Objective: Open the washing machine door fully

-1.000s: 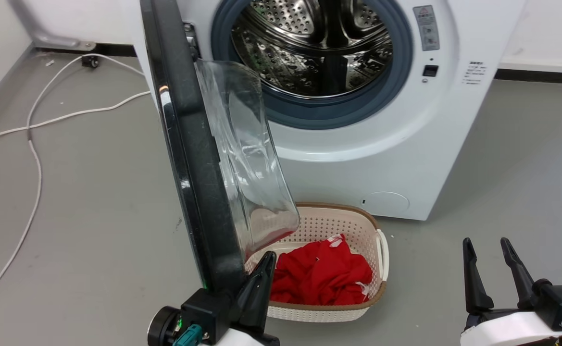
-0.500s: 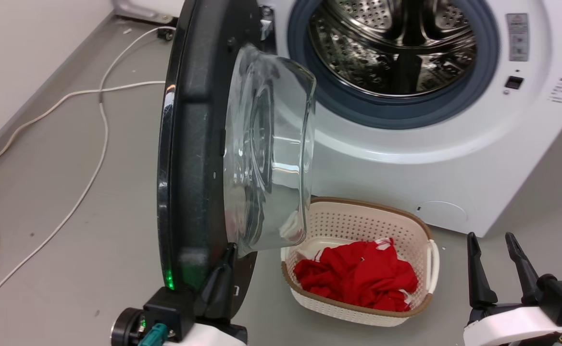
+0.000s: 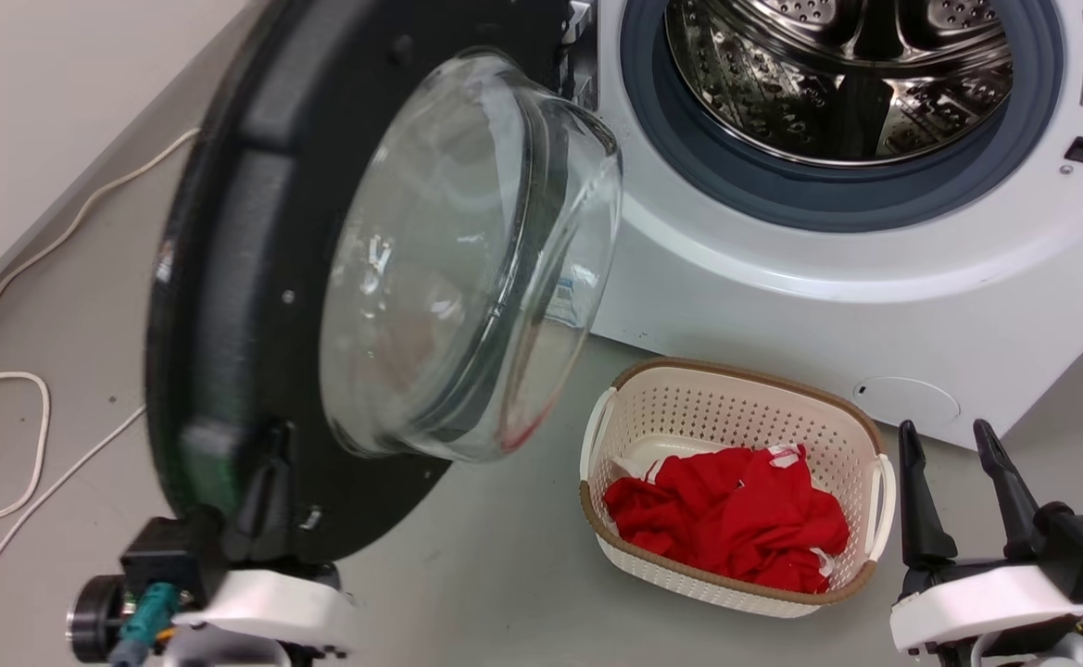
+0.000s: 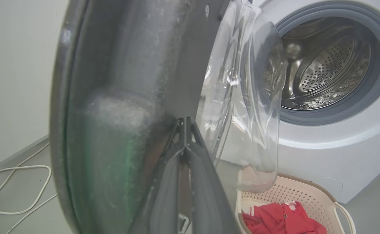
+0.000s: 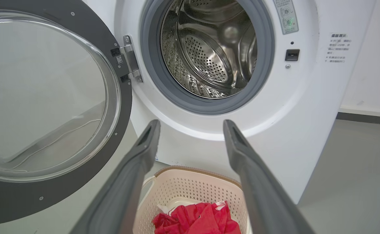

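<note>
Left wrist view: my left claw (image 4: pixel 185 119), fingers pressed together, pushes the washing machine door (image 4: pixel 128 65) wider (right claw (image 3: pixel 943 431) waits, spread).

basket (image 3: pixel 689 419): cream, perforated, brown rim, white side handles, standing on floor | cloth (image 3: pixel 736 519): red, crumpled, white patches, inside basket | cable (image 3: pixel 44 417): white, loosely looped on floor, well apart from basket | floor (image 3: pixel 504 574): smooth grey | wall (image 3: pixel 50 93): pale, near cable
</note>
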{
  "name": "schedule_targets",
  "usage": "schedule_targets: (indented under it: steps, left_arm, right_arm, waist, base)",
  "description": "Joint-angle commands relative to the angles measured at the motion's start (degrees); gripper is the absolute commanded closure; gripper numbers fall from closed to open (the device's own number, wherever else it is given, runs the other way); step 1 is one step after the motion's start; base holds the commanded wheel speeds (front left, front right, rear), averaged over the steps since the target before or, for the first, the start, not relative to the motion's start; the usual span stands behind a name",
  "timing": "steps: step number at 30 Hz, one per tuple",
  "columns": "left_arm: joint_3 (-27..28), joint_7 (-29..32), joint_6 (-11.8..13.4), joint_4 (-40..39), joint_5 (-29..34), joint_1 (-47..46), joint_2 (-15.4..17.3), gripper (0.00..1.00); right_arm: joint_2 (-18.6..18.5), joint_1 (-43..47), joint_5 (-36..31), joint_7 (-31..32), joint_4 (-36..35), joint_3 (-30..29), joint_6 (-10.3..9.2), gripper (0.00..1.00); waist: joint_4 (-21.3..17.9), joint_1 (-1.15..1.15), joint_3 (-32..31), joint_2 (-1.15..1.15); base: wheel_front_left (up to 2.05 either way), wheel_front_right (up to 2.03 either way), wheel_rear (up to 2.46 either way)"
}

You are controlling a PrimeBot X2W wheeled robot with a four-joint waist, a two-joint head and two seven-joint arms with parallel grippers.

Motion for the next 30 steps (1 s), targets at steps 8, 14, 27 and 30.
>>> schedule_targets:
  steps: [8,14,27,30]
  left_arm:
    - [7.02,-3.11,0.00,7.00,-3.39,-4.60,2.70,1.00]
    - [12.43,-5.00,-0.79,12.45,-6.28,-8.60,5.12,1.00]
    - [19.11,-7.40,-5.23,26.60,-9.33,-16.66,10.13,1.00]
    - [19.90,-7.65,-6.01,28.71,-9.02,-17.69,10.32,1.00]
  right_arm:
    - [0.11,-1.69,-1.13,1.01,-1.26,-0.40,-0.04,0.00]
    - [0.11,-2.42,-1.73,1.86,-2.06,-0.07,-0.04,0.00]
    - [0.11,-3.67,-1.86,2.42,-2.50,-0.11,-0.04,0.00]
    - [0.11,-3.65,-1.68,2.28,-2.31,-0.29,-0.04,0.00]
  waist:
    - [-1.59,0.00,2.35,0.00]
    - [-3.03,0.00,3.70,0.00]
    - [-5.22,0.00,5.14,0.00]
    - [-5.22,0.00,5.01,0.00]
  base:
    - [0.00,0.00,0.00]
    - [0.00,0.00,0.00]
    - [0.00,0.00,0.00]
    - [0.00,0.00,0.00]
